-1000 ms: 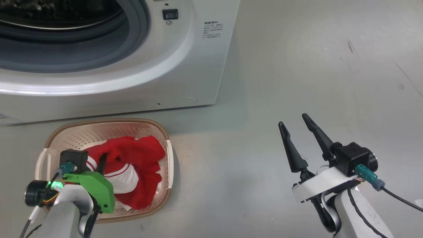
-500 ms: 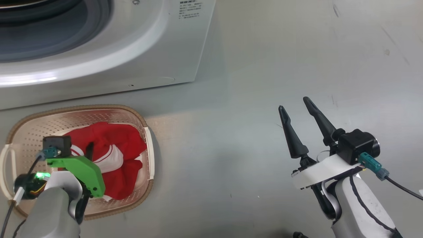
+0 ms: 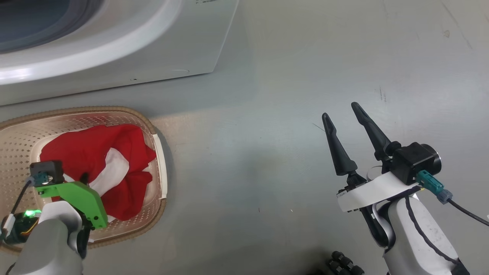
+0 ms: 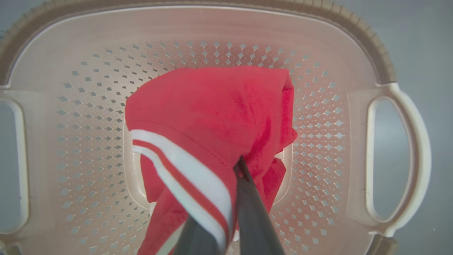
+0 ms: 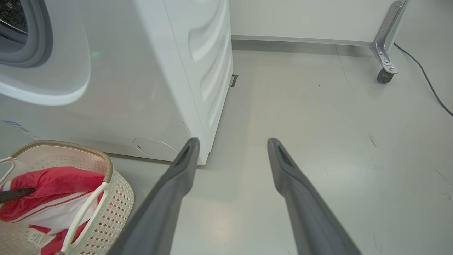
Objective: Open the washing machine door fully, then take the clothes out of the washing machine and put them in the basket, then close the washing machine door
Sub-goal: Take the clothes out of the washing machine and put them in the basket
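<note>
Over the basket, left jaws clamping clothes

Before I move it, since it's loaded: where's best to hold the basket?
Grip the basket by its right loop handle, coming from the right: it stands out from the wall with an open slot to hook through.

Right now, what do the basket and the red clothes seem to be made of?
The basket looks like moulded plastic: smooth cream walls punched with even holes, its brown rim only imitating weave. The clothes seem a soft knit fabric, matte red with white stripes, folding and draping loosely.
</note>
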{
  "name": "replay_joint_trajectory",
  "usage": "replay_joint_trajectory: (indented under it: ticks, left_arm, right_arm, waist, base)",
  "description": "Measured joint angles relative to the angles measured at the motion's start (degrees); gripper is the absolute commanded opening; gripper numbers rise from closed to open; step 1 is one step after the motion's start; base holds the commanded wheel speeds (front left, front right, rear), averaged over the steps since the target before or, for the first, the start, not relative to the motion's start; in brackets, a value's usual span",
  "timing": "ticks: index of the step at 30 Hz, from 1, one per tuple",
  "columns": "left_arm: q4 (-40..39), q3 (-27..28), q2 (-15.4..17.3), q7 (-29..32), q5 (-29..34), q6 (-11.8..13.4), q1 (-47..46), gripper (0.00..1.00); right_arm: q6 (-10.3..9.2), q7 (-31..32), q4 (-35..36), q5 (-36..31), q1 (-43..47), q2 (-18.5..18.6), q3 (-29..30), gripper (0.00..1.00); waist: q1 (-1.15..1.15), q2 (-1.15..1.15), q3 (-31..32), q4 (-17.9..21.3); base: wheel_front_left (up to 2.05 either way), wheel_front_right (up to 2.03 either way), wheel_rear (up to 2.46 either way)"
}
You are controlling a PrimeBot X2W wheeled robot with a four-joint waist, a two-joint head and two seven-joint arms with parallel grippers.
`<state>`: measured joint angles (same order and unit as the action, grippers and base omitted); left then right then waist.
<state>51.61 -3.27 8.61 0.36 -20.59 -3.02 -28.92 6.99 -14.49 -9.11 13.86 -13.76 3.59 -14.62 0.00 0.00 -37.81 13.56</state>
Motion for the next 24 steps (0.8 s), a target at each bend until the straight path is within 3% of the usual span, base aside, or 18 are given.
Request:
replay_joint_trajectory:
  ticks: [15,16,17,24]
  left_arm:
    - [7.0,-1.6,-1.9,-1.3,0.6,0.5,-1.7,0.00]
    - [7.3,-1.7,-2.0,-1.5,0.6,0.4,-2.0,0.43]
    - [7.4,-1.7,-2.1,-1.8,0.6,0.1,-2.2,1.00]
    - [9.9,-1.7,-2.2,-3.6,0.6,-0.4,-2.9,1.00]
  right_arm:
    - [-0.01,0.0,0.4,-0.4,-0.5,0.1,1.1,1.00]
    - [-0.01,0.0,0.3,-0.4,-0.6,0.1,1.1,1.00]
    - [-0.01,0.0,0.3,-0.4,-0.7,0.1,1.1,1.00]
    - [-0.01,0.0,-0.3,-0.4,-1.2,0.0,1.2,1.00]
  waist:
    - [0.00,0.00,-0.9,-0.7]
    - [0.00,0.00,-0.9,-0.8]
    - [0.00,0.00,-0.9,-0.8]
    - [0.00,0.00,0.6,-1.3]
  base:
    - [0.00,0.00,0.00]
    - [0.00,0.00,0.00]
    - [0.00,0.00,0.00]
    - [0.00,0.00,0.00]
